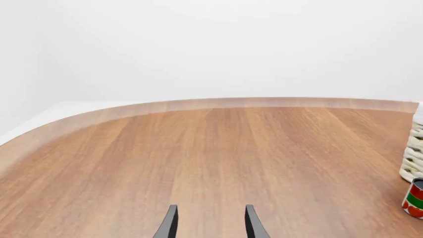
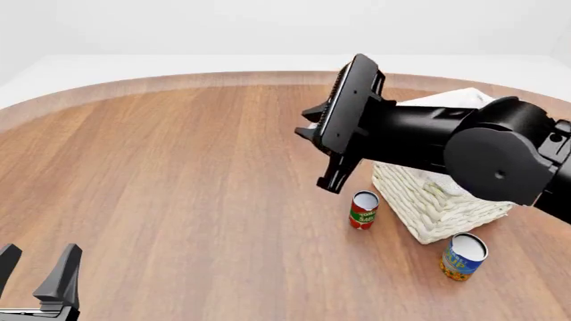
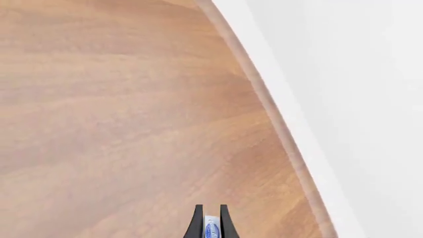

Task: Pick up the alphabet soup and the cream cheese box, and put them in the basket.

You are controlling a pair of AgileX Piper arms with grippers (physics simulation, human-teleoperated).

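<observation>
The right gripper (image 3: pixel 211 220) is clamped on the small white-and-blue cream cheese box (image 3: pixel 211 229), held above the wooden table beside the cream woven basket (image 2: pixel 437 204). In front of the basket's near corner stands the blue-labelled alphabet soup can (image 2: pixel 462 256). The left gripper (image 1: pixel 210 223) is spread wide, holding nothing.

Broad bare brown wooden surface (image 2: pixel 178 174) lies open on the left. On the right, the cream-white woven wicker basket (image 2: pixel 437 200), red-and-green labelled can (image 2: pixel 363 210) and blue-labelled soup can (image 2: pixel 463 256) crowd together, leaving narrow gaps.
</observation>
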